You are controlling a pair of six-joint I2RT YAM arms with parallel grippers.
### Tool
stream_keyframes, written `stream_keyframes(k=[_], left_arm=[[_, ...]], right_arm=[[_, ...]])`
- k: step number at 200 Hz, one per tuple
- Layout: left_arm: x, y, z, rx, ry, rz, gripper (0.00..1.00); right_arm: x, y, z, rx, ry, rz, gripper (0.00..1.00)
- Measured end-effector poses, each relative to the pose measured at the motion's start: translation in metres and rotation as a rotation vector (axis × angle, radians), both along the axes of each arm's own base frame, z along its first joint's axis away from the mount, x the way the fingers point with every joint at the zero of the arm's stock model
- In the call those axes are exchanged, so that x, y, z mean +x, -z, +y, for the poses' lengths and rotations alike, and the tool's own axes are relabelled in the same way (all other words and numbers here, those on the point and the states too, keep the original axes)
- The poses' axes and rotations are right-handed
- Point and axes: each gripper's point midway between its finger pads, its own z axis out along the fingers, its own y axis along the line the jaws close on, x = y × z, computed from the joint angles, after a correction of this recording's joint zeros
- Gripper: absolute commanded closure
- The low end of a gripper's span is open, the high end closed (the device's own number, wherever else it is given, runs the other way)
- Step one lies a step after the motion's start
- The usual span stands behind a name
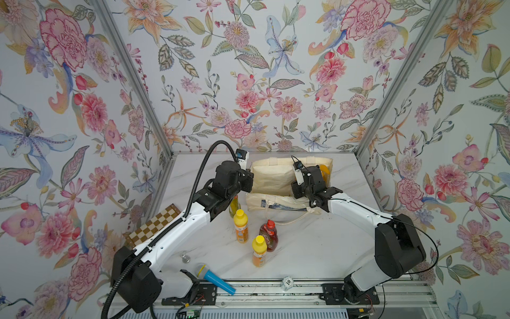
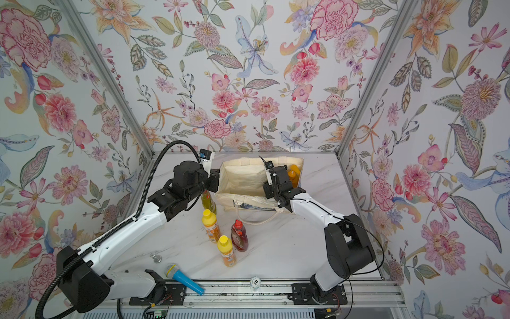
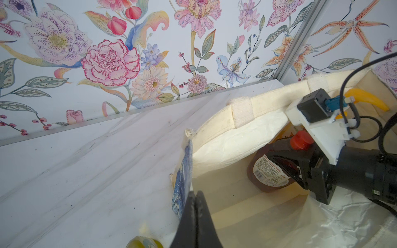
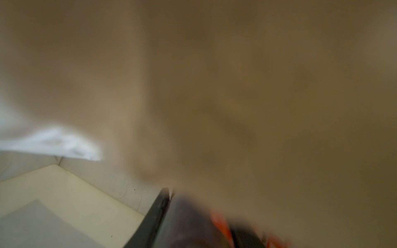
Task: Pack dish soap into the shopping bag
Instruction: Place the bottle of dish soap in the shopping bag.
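Cream canvas marks the shopping bag [image 1: 266,176], which stands open-mouthed at the far edge of the marble surface [image 1: 317,248], about midway along it.

**Task state:** partly done.

**Packed:** the big orange pump bottle [image 1: 324,169] stands in the bag's far right corner. Its nozzle also shows in the left wrist view.

**In hand:** the right gripper [image 3: 279,160] is inside the bag, clamped around a dark red bottle [image 3: 268,175] with a red cap. The bottle is tilted and low in the bag. Whether it touches the bag's floor cannot be told. The right wrist view is blurred and gives only the lining and a dark shape between the fingers.

**Support:** the left gripper [image 3: 196,194] is fully closed at the bag's left rim, beside the blue printed front. It appears to pinch the canvas there, probably to keep the mouth open.

**Outstanding:** four bottles stand upright on the surface between the bag and the near edge.
- The slim yellow-green bottle [image 1: 234,205] is just beside the bag's front left corner, partly hidden under the left arm [image 1: 176,229].
- The farther orange bottle [image 1: 241,227] is near the middle of the surface.
- The second dark red bottle [image 1: 269,235] stands beside the two orange ones.
- The nearer orange bottle [image 1: 259,252] is closest to the near edge.

By this count one of six is packed, one is held inside the bag and unreleased, and four are left. The blue toy microphone [image 1: 215,278], at the near edge, is not part of the load.
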Motion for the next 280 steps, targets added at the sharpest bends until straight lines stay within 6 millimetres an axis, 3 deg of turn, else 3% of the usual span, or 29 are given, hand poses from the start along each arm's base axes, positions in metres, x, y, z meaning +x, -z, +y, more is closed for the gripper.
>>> stream_keyframes(k=[140, 156, 167, 205, 256, 268, 280], left_arm=[[-0.004, -0.016, 0.008, -0.019, -0.021, -0.03, 1.0], [-0.005, -0.013, 0.008, -0.017, -0.021, -0.019, 0.65], [-0.006, -0.011, 0.008, -0.014, -0.019, -0.008, 0.5], [-0.012, 0.002, 0.007, 0.011, 0.0, 0.045, 0.34], [-0.016, 0.027, 0.005, 0.065, 0.026, 0.121, 0.39], [-0.016, 0.034, 0.004, 0.083, 0.029, 0.137, 0.46], [-0.015, 0.042, 0.003, 0.106, 0.039, 0.153, 0.62]], right_arm=[[0.002, 0.003, -0.005, -0.016, 0.025, -0.012, 0.98], [0.002, 0.003, -0.005, -0.016, 0.025, -0.012, 0.98], [0.001, 0.003, -0.005, -0.016, 0.025, -0.011, 0.97], [0.001, 0.004, -0.005, -0.016, 0.025, -0.012, 0.97], [0.0, 0.004, -0.003, -0.017, 0.025, -0.016, 0.97], [-0.001, 0.005, -0.002, -0.018, 0.024, -0.021, 0.97], [-0.002, 0.004, -0.001, -0.019, 0.022, -0.027, 0.97]])
